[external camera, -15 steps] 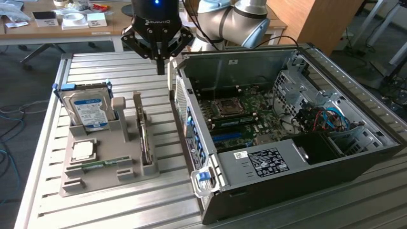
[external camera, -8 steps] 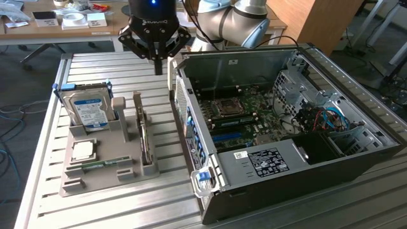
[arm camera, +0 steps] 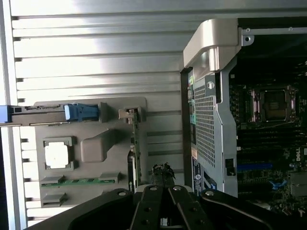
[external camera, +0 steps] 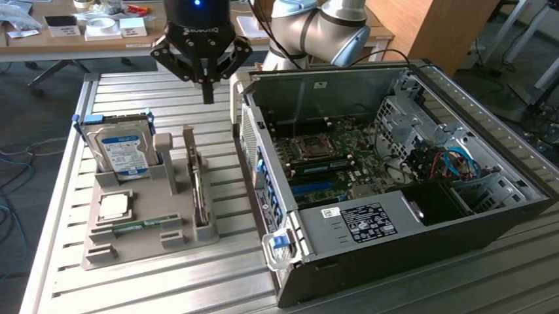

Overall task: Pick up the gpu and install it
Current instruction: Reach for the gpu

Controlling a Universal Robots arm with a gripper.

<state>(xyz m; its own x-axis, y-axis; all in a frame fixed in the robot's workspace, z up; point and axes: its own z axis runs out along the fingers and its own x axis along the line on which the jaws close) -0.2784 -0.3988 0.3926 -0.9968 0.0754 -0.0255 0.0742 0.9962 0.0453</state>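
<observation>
The tool (external camera: 208,98) (arm camera: 163,173) hangs with its jaws pressed together into one narrow tip, holding nothing. It is up in the air over the slatted tabletop (external camera: 175,288), past the far end of a grey tray (external camera: 131,247) and near the rear corner of the open computer case (external camera: 419,229).

The graphics card (external camera: 199,188) (arm camera: 135,151) stands on its long edge in a slot of that tray, propped between two posts on the side nearest the case. In the wrist view it shows edge-on as a thin green line, close to the fingertips and roughly in line with them. It is untouched and not yet lifted.

Further along the tray a hard drive (external camera: 122,149) stands upright, with a processor chip (external camera: 114,207) lying flat and a memory stick (external camera: 144,226) standing on its long edge beside it. Inside the case the motherboard (external camera: 336,154) lies exposed.

The card is probably light and stiff, so weight should be no trouble, but it looks fragile: bare board, small soldered parts and contacts along the lower edge. Its upper edge stands free above the posts and seems the best place to take hold, pinching across the thin board near the middle of its length so it hangs level. A grip at one end would likely let it tip in the slot. The flat faces may be slippery, so a firm but gentle pinch seems wise.
</observation>
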